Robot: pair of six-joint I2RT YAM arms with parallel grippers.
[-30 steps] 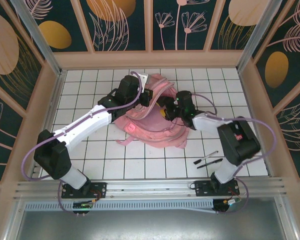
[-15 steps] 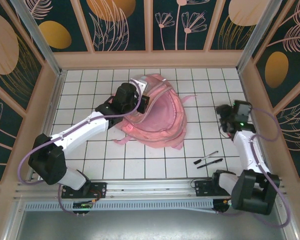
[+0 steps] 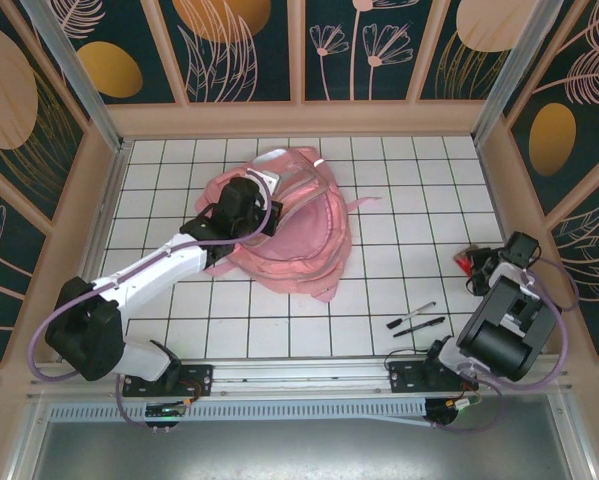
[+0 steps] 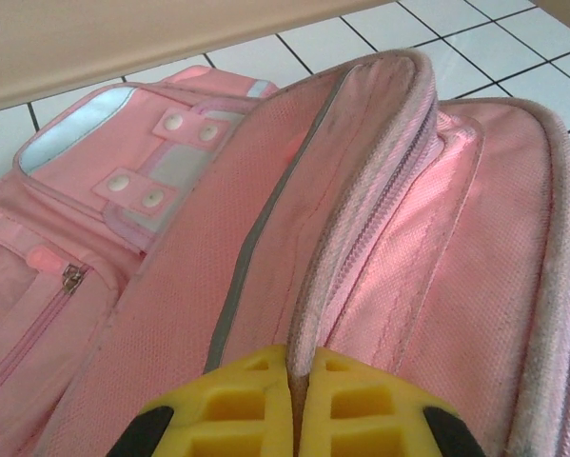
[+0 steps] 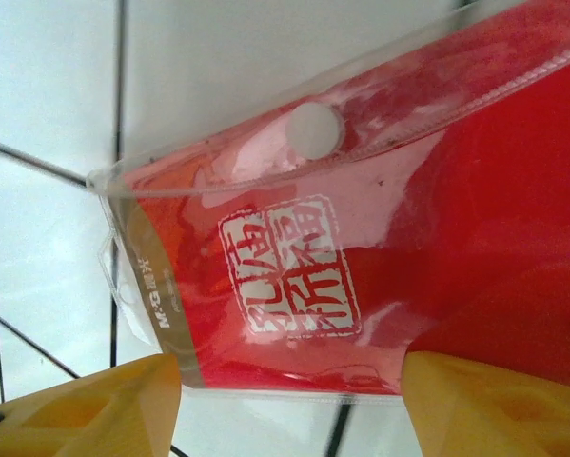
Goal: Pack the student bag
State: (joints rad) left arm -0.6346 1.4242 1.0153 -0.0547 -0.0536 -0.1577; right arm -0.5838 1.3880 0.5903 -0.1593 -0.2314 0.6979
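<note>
Left end effector [image 4: 297, 405] pinches the pink, grey-striped, zip-edged student bag [image 4: 399, 257].

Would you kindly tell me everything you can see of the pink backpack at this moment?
The pink backpack is woven fabric with a grey stripe, a zipped pocket, a snap-fastened tab and a clear pocket. It lies on the white tiled table, towards the back, its main compartment gaping. The left gripper is shut on the zipped rim, holding that flap up.
</note>
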